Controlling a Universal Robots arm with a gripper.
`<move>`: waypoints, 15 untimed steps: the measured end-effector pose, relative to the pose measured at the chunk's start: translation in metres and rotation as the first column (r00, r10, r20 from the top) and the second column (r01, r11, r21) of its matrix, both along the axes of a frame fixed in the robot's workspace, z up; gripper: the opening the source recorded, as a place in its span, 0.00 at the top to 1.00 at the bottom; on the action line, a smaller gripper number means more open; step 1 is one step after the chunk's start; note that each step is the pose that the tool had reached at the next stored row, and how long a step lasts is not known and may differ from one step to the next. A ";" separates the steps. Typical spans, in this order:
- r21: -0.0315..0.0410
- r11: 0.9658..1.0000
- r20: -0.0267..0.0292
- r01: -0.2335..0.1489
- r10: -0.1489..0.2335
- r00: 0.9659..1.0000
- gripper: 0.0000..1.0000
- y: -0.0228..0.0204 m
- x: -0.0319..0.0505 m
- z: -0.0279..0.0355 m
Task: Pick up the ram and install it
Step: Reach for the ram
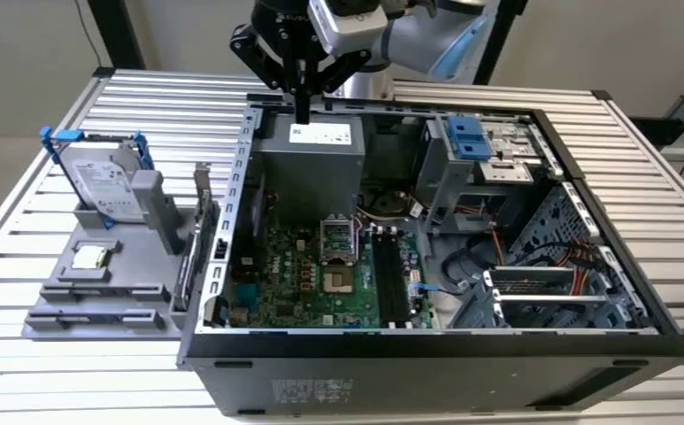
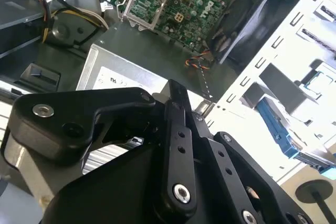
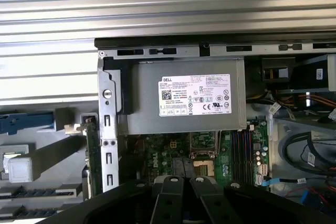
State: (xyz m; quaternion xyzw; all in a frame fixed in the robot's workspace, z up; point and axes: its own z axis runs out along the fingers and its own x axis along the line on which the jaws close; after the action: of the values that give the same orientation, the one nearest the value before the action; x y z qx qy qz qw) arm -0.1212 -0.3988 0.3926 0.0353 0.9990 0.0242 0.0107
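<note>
Ram [image 1: 197, 257] is standing on its long edge in a slot at the side of the grey holder [image 1: 94, 312], just beside the outer wall of the open computer case [image 1: 436, 354]; in the first wrist view it is showing as a dark green strip [image 3: 93, 153] running along that wall. Holder is also carrying a hard drive [image 1: 103, 181] and a small silver chip [image 1: 89, 257], both apart from the stick.

Gripper [image 1: 303, 111] is hanging over the back of the case above the power supply [image 1: 312, 168], well apart from the ram; its fingers are lying pressed together and, as far as I can judge, carrying nothing, and both wrist views are showing the same narrow closed tip [image 2: 176, 95] [image 3: 181, 184].

Stick is looking light, thin and stiff, so weight is posing no trouble; fragility is. Flat faces are probably carrying small chips and the lower edge the contacts, so I am judging the best hold to be across the two faces near the middle of the upper edge, keeping the contact edge free; a hold off to one end is likely to let it tilt, and a smooth board may be slipping under light pressure. Black memory slots [image 1: 391, 274] on the board are looking empty.
</note>
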 end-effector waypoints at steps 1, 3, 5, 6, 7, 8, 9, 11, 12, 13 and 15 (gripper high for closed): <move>0.000 1.000 0.000 0.000 0.000 1.000 1.00 0.0000 -0.0008 0.0000; 0.000 1.000 0.000 0.000 0.000 1.000 1.00 0.0000 -0.0023 0.0000; 0.000 1.000 0.000 0.000 0.000 1.000 1.00 0.0000 -0.0040 0.0000; 0.000 1.000 0.000 0.000 0.000 1.000 1.00 0.0000 -0.0048 0.0000; 0.000 1.000 0.000 0.000 0.000 1.000 1.00 0.0000 -0.0058 0.0000; 0.000 1.000 0.000 0.000 0.000 1.000 1.00 0.0000 -0.0068 0.0000; 0.000 1.000 0.000 0.000 0.000 1.000 1.00 0.0000 -0.0076 0.0000; 0.000 1.000 0.000 0.000 0.000 1.000 1.00 0.0000 -0.0093 0.0000; 0.000 1.000 0.000 0.000 0.000 1.000 1.00 0.0000 -0.0103 0.0000; 0.000 1.000 0.000 0.000 0.000 1.000 1.00 0.0000 -0.0113 0.0000; 0.000 1.000 0.000 0.000 0.000 1.000 1.00 0.0000 -0.0126 0.0000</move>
State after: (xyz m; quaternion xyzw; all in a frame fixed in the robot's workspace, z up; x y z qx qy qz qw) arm -0.1339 -0.3988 0.3926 0.0354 0.9990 0.0244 0.0106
